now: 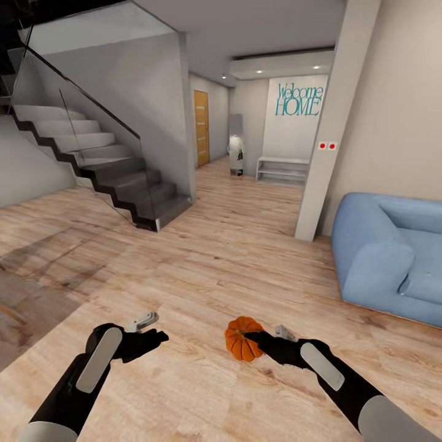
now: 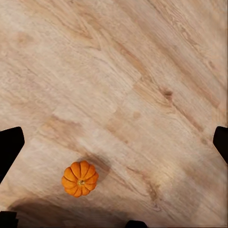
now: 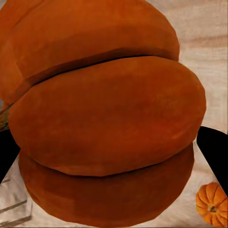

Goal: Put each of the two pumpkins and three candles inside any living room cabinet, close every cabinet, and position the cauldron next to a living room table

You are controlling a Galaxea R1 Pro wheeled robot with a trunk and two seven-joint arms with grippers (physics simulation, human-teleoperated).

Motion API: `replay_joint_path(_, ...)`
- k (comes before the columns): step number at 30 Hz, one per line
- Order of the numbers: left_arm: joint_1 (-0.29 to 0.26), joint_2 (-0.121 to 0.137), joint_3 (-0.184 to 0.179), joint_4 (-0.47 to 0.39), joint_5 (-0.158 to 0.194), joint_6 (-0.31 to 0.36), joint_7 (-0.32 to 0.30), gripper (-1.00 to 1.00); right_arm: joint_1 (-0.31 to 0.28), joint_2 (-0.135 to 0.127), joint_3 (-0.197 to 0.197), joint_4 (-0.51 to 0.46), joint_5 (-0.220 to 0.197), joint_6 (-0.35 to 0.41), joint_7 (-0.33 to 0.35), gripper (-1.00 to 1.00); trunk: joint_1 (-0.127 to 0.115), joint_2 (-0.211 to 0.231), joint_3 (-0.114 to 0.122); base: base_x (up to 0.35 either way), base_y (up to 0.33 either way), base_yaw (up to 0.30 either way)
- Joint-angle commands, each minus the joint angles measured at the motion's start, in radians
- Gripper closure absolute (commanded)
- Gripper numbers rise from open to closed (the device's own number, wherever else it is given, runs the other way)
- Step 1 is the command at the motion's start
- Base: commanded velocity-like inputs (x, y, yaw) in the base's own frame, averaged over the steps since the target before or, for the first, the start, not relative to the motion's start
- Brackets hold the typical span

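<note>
Wooden floor [image 1: 202, 276] stretches ahead; my right hand [image 1: 261, 339] grips one pumpkin [image 1: 241, 339], my left hand [image 1: 149, 328] hangs wide above the second pumpkin [image 2: 80, 178].

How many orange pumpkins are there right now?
2. One pumpkin is held in the right end effector. The other pumpkin sits on the wooden floor below the empty left end effector.
</note>
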Motion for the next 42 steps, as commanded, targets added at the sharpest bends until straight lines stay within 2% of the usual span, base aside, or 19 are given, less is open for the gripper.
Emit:
replay_joint_path(1,-0.001,0.000,-0.003,0.019,0.006,-0.003,0.000,-1.00,-0.001,-0.002,0.001,-0.039,0.011,0.021,0.002,1.00,0.004,-0.008,-0.004,0.000,0.000,0.000)
replay_joint_path(3,-0.001,-0.005,-0.005,0.069,0.002,-0.011,-0.012,-1.00,-0.001,-0.003,0.001,-0.154,0.011,0.049,0.003,1.00,0.012,-0.022,-0.011,0.000,0.000,0.000)
replay_joint_path(5,-0.001,-0.009,-0.011,0.117,-0.001,-0.038,-0.021,-1.00,0.000,-0.013,0.003,-0.313,0.010,0.062,-0.007,1.00,0.019,-0.036,-0.017,0.000,0.000,0.000)
replay_joint_path(7,-0.001,-0.011,-0.040,0.159,-0.002,-0.080,-0.038,-1.00,-0.001,-0.057,0.005,-0.465,0.003,0.073,-0.052,1.00,0.027,-0.050,-0.023,0.000,0.000,0.000)
replay_joint_path(9,-0.001,-0.011,-0.101,0.206,-0.005,-0.131,-0.063,-1.00,0.000,-0.108,0.007,-0.578,-0.003,0.081,-0.136,1.00,0.035,-0.064,-0.029,0.000,0.000,0.000)
replay_joint_path(11,-0.001,-0.011,-0.169,0.266,-0.006,-0.199,-0.101,-1.00,0.000,-0.137,0.006,-0.638,-0.007,0.084,-0.201,1.00,0.042,-0.078,-0.036,0.000,0.000,0.000)
replay_joint_path(14,-0.001,-0.016,-0.253,0.377,-0.006,-0.323,-0.181,-1.00,0.000,-0.153,0.006,-0.673,-0.009,0.087,-0.235,1.00,0.054,-0.099,-0.045,0.000,0.000,0.000)
replay_joint_path(16,-0.001,-0.034,-0.300,0.458,-0.007,-0.407,-0.241,-1.00,0.000,-0.156,0.006,-0.690,-0.010,0.096,-0.242,1.00,0.061,-0.113,-0.051,0.000,0.000,0.000)
replay_joint_path(18,-0.001,-0.058,-0.331,0.544,-0.012,-0.482,-0.293,-1.00,0.000,-0.157,0.006,-0.700,-0.016,0.116,-0.245,1.00,0.069,-0.127,-0.058,0.000,0.000,0.000)
replay_joint_path(22,-0.001,-0.108,-0.350,0.649,-0.056,-0.578,-0.338,-1.00,0.000,-0.158,0.005,-0.707,-0.048,0.136,-0.247,1.00,0.084,-0.155,-0.070,0.000,0.000,0.000)
replay_joint_path(26,-0.001,-0.133,-0.354,0.700,-0.089,-0.628,-0.354,-1.00,0.000,-0.158,0.005,-0.713,-0.058,0.141,-0.247,1.00,0.100,-0.183,-0.083,0.000,0.000,0.000)
replay_joint_path(28,-0.001,-0.138,-0.354,0.710,-0.092,-0.642,-0.389,-1.00,0.000,-0.158,0.006,-0.715,-0.059,0.142,-0.247,1.00,0.107,-0.197,-0.089,0.000,0.000,0.000)
replay_joint_path(31,-0.001,-0.141,-0.355,0.722,-0.093,-0.649,-0.482,-1.00,0.000,-0.158,0.006,-0.716,-0.059,0.141,-0.247,1.00,0.119,-0.218,-0.098,0.000,0.000,0.000)
replay_joint_path(33,-0.001,-0.141,-0.354,0.765,-0.097,-0.651,-0.535,-1.00,0.000,-0.158,0.006,-0.716,-0.059,0.140,-0.246,1.00,0.127,-0.232,-0.105,0.000,0.000,0.000)
replay_joint_path(35,-0.001,-0.142,-0.352,0.796,-0.098,-0.653,-0.555,-1.00,0.000,-0.158,0.005,-0.713,-0.058,0.138,-0.246,1.00,0.134,-0.246,-0.111,0.000,0.000,0.000)
replay_joint_path(38,-0.001,-0.155,-0.354,0.808,-0.101,-0.660,-0.563,-1.00,0.000,-0.156,0.006,-0.710,-0.058,0.138,-0.246,1.00,0.146,-0.267,-0.120,0.000,0.000,0.000)
replay_joint_path(42,-0.001,-0.160,-0.354,0.811,-0.102,-0.663,-0.565,-1.00,0.000,-0.151,0.007,-0.707,-0.057,0.137,-0.246,1.00,0.161,-0.295,-0.133,0.000,0.000,0.000)
